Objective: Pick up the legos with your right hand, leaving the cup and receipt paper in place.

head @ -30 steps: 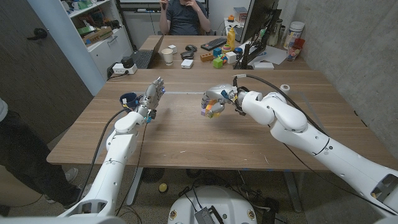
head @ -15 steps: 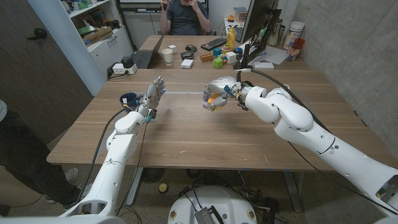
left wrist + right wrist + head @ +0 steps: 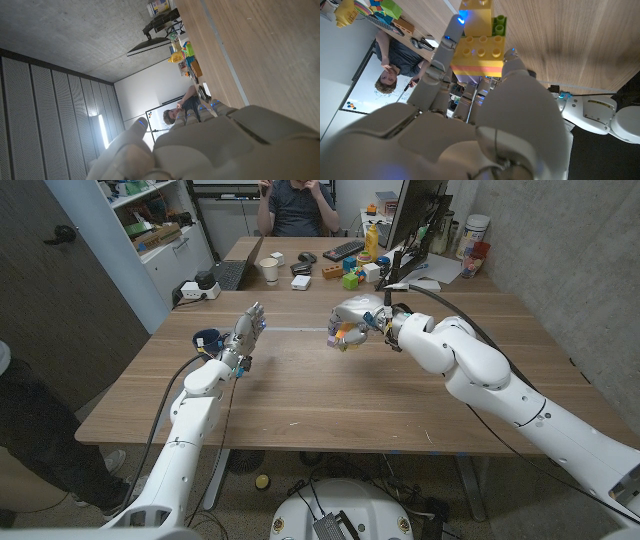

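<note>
Wooden table (image 3: 300,395) runs under both our arms. Going left to right: our left hand (image 3: 245,335) stands upright near the left edge w/ fingers apart, holding nothing, next to a small dark-and-blue item (image 3: 207,338) we can't identify. Our right hand (image 3: 352,323) is raised above mid-table, fingers curled round the legos (image 3: 343,335); the right wrist view shows a yellow-orange block stack w/ a green piece (image 3: 476,42) pinched between fingertips and thumb.

Risk, as we judge it: the grip looks like fingertip contact only, so a fast swing or slight easing could let the stack slip or split at a joint and scatter bricks.

Beyond sits a second desk w/ a white cup (image 3: 269,270), keyboard (image 3: 343,250), monitor (image 3: 415,215) and colourful blocks; a person (image 3: 298,205) is seated behind. Grey walls, shelving at left.
</note>
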Controlling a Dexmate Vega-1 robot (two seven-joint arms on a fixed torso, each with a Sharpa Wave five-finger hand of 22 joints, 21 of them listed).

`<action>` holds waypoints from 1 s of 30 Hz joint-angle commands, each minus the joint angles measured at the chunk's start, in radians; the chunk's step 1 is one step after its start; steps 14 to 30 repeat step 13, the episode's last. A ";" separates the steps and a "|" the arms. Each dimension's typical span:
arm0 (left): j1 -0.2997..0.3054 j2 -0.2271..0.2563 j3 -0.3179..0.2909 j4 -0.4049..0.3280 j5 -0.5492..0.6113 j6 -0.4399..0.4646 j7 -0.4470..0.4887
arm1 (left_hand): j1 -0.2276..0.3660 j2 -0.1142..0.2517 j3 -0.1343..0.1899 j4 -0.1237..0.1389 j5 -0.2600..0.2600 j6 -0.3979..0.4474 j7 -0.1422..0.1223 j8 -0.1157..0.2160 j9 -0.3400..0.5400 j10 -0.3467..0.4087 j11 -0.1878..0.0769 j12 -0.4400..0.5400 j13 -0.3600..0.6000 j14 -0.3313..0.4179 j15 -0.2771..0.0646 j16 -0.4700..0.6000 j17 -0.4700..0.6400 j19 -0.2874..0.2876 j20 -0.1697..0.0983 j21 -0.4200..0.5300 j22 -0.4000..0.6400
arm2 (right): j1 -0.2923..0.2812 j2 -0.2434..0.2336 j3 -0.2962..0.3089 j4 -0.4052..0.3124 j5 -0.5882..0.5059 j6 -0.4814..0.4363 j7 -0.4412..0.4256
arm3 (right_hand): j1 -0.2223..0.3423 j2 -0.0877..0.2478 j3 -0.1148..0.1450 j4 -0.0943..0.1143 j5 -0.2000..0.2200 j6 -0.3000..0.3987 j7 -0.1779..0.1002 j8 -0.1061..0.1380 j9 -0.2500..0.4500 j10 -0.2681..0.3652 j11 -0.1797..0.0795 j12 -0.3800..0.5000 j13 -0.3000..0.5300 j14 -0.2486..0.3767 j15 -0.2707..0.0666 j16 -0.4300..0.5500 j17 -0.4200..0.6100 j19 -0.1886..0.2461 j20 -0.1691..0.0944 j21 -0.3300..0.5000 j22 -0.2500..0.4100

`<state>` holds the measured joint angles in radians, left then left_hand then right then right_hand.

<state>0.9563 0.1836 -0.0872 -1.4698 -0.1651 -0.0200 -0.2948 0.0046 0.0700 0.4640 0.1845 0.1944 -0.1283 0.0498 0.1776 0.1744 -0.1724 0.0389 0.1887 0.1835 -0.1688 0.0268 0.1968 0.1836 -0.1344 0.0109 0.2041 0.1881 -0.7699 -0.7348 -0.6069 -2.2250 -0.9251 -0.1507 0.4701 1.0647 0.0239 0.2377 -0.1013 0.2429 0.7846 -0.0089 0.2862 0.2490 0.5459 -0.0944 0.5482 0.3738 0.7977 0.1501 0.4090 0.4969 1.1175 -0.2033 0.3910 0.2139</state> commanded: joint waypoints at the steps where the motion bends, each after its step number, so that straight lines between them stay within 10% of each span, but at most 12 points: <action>1: 0.007 0.001 -0.004 -0.008 -0.006 0.000 -0.001 | -0.010 0.064 -0.005 0.003 0.007 0.001 0.001 0.006 0.003 -0.060 0.000 0.005 0.002 -0.150 0.003 0.005 0.005 -0.009 0.000 0.009 0.005 | -0.006 0.008 0.014 -0.009 -0.006 0.005 -0.005 | 0.166 0.160 0.014 0.013 -0.001 0.012 0.005 -0.005 0.003 0.190 0.130 0.009 0.006 0.255 -0.373 -0.001 0.006 0.001 -0.010 0.010 0.001; 30: 0.003 0.000 -0.007 0.005 -0.010 -0.009 -0.004 | -0.010 0.064 -0.013 0.003 0.008 0.003 0.001 0.006 0.003 -0.059 -0.002 0.005 0.002 -0.150 0.003 0.005 0.005 -0.009 -0.001 0.009 0.005 | -0.002 0.015 0.016 -0.008 -0.009 0.008 -0.006 | 0.159 0.160 0.017 0.026 -0.004 0.016 0.008 -0.010 0.005 0.189 0.134 0.017 0.013 0.263 -0.372 -0.011 0.015 0.003 -0.010 0.020 0.001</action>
